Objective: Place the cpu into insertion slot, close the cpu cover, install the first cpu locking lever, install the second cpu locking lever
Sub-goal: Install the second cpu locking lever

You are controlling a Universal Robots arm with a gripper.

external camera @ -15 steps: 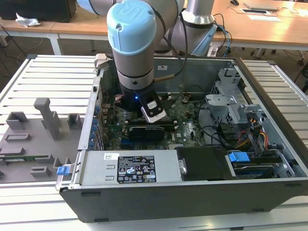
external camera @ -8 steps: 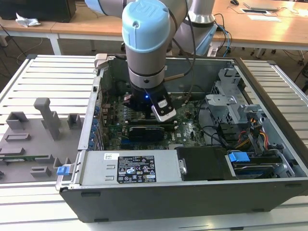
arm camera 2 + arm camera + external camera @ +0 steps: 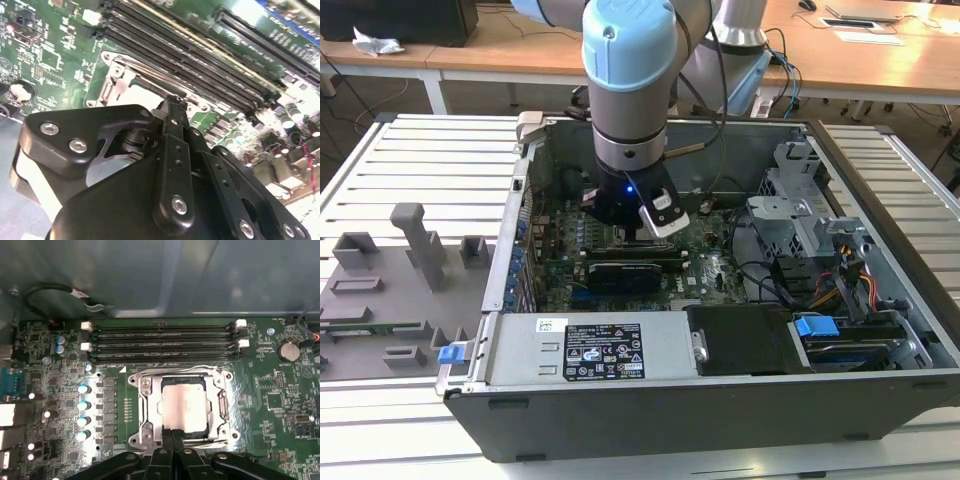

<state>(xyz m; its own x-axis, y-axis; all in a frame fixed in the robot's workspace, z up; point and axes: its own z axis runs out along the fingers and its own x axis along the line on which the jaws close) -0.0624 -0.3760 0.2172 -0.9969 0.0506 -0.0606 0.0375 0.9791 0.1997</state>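
Silvery cpu cover (image 3: pixel 183 377) lies closed over the seated cpu (image 3: pixel 184 406) in the insertion slot (image 3: pixel 224 407), while the gripper (image 3: pixel 172 436), jaws clenched empty, touches its edge, levers apparently left.

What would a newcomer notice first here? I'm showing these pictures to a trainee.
First the big pale-blue robot arm reaching down into the open computer case, middle of the exterior view. Then, in the first wrist view, the pale square chip lying in its silvery socket on the green board, with the black claw at the socket's edge.
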